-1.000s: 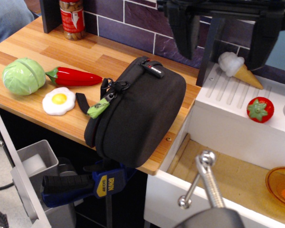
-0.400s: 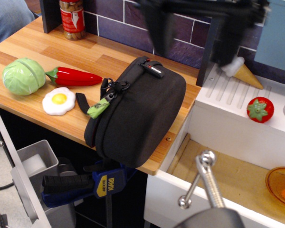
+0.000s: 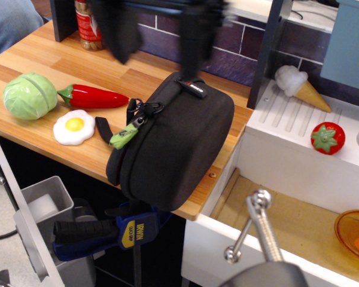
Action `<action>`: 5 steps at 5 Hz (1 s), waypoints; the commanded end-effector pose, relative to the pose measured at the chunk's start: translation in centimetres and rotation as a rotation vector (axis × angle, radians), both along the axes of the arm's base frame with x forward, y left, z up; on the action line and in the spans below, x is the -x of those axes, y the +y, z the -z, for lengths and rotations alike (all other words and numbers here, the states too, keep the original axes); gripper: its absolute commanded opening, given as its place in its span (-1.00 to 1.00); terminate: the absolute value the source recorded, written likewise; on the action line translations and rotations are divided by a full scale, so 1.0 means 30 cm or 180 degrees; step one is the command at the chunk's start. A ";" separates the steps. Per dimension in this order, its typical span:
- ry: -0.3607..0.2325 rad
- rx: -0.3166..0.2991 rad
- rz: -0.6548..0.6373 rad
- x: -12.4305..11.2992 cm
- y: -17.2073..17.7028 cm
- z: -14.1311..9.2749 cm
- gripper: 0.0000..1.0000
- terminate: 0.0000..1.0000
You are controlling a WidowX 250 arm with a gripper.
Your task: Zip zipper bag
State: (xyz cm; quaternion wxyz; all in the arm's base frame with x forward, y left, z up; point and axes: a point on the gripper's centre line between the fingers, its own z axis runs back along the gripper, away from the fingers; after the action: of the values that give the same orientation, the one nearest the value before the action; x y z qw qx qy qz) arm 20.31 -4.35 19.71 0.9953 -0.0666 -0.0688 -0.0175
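The zipper bag (image 3: 176,143), a large black rounded fabric case, lies on the wooden counter and hangs over its front edge. Its lime-green pull tab (image 3: 124,136) and black cord (image 3: 140,110) sit at its left side. A small red-white logo tag (image 3: 194,89) is on its top end. My gripper (image 3: 157,39) is blurred at the top of the view, above and behind the bag's far left end. Its two dark fingers (image 3: 118,33) hang down wide apart with nothing between them. It does not touch the bag.
A green cabbage (image 3: 29,95), red chili (image 3: 94,97) and fried egg (image 3: 74,127) lie left of the bag. A jar (image 3: 90,24) stands at the back. A white sink unit (image 3: 311,149) holds an ice-cream cone (image 3: 299,85) and strawberry (image 3: 327,137). A clamp (image 3: 102,230) is below.
The gripper has swept left across the top of the view, from above the sink unit to above the bag's far left end. The bag and toys have not moved.
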 end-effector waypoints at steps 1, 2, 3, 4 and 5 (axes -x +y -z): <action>-0.0224 -0.0198 0.0168 -0.032 0.109 0.107 1.00 -1.00; -0.0187 -0.0250 0.0373 -0.053 0.133 0.162 1.00 -1.00; -0.0096 -0.0291 0.0505 -0.055 0.148 0.213 1.00 -1.00; -0.0098 -0.0298 0.0620 -0.034 0.141 0.239 1.00 -1.00; -0.0110 -0.0361 0.0664 -0.030 0.132 0.266 1.00 -1.00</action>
State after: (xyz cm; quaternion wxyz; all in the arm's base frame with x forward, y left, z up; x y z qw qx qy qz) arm 20.80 -0.50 10.85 0.9896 -0.0168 -0.0662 -0.1264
